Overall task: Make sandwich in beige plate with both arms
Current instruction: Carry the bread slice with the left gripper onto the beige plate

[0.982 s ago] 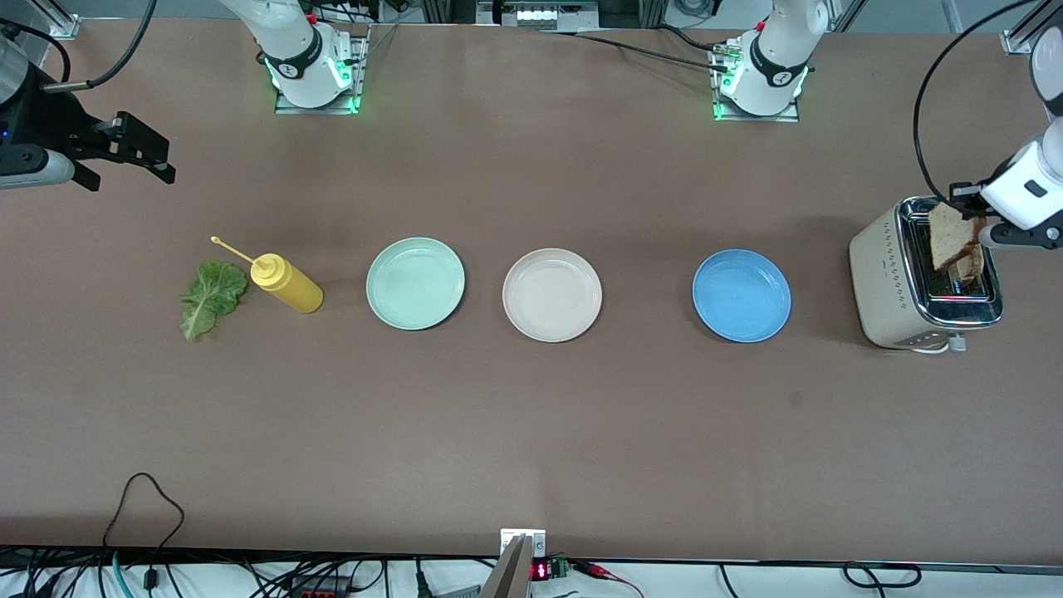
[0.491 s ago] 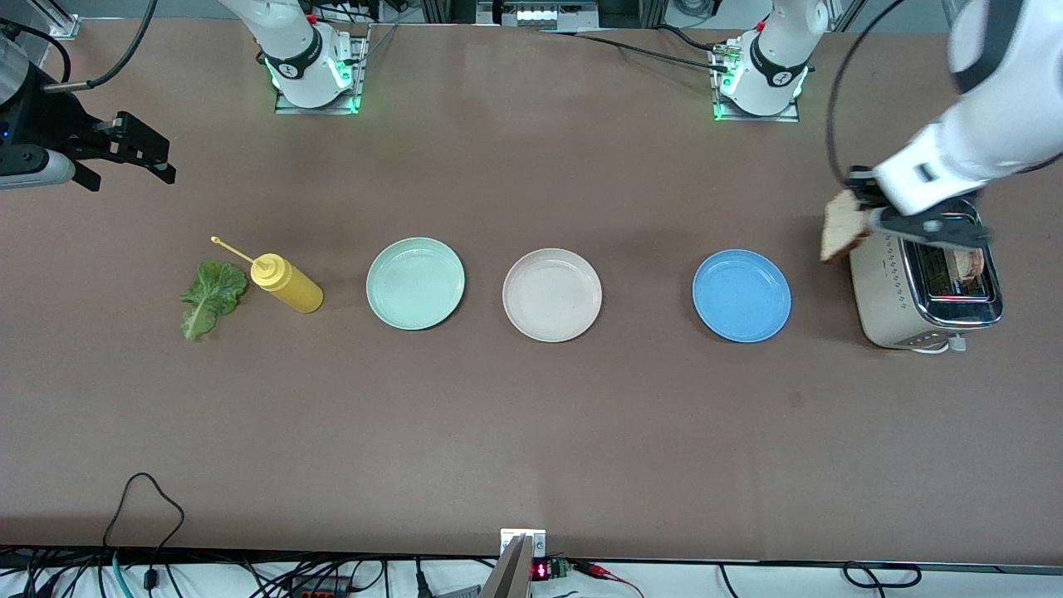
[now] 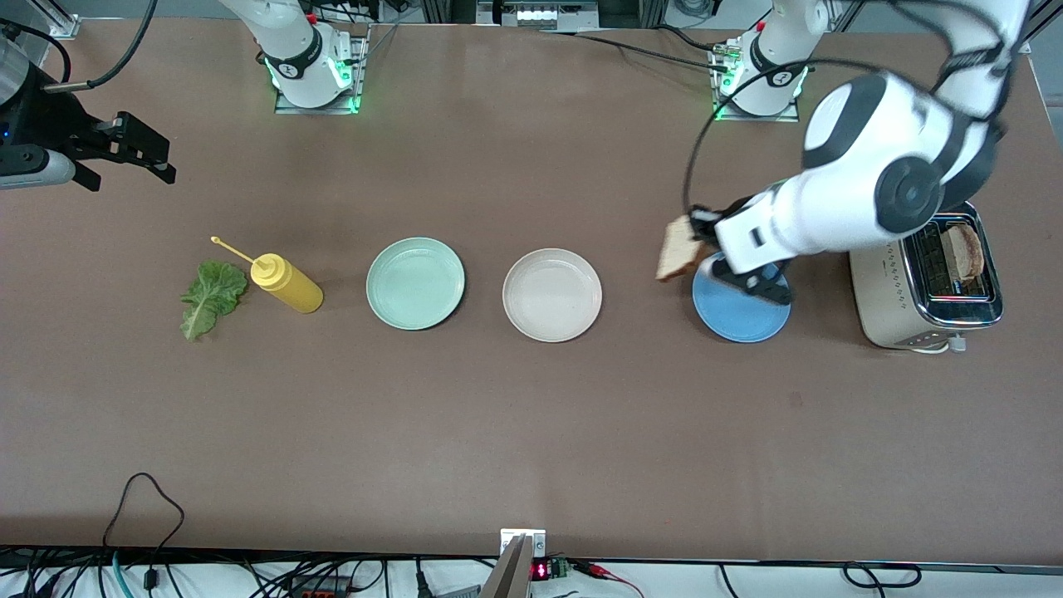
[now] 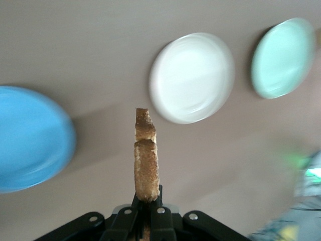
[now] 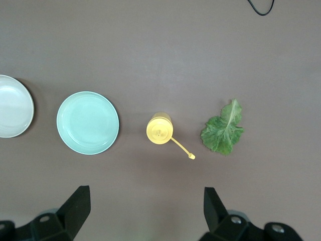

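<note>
A light-brown toast slice [image 3: 676,249] [image 4: 147,160] hangs on edge over the table, just off the blue plate's rim on the beige plate's side. My left gripper [image 3: 699,239] [image 4: 148,201] is shut on it. The beige plate [image 3: 552,295] [image 4: 192,78] [image 5: 12,113] lies bare in the middle of the row of plates. A second toast slice [image 3: 963,249] stands in the toaster [image 3: 893,291]. The green lettuce leaf [image 3: 212,297] [image 5: 223,131] lies flat at the right arm's end of the table. My right gripper [image 3: 154,162] [image 5: 145,211] waits open, high over that end.
A yellow squeeze bottle [image 3: 286,282] [image 5: 159,128] stands beside the lettuce. A mint-green plate [image 3: 415,282] [image 5: 88,122] [image 4: 283,57] sits between the bottle and the beige plate. A blue plate [image 3: 743,320] [image 4: 27,138] lies between the beige plate and the toaster, partly under the left arm.
My left arm has carried the toast slice from above the toaster across to the blue plate's rim, toward the beige plate. The right arm has not moved.
</note>
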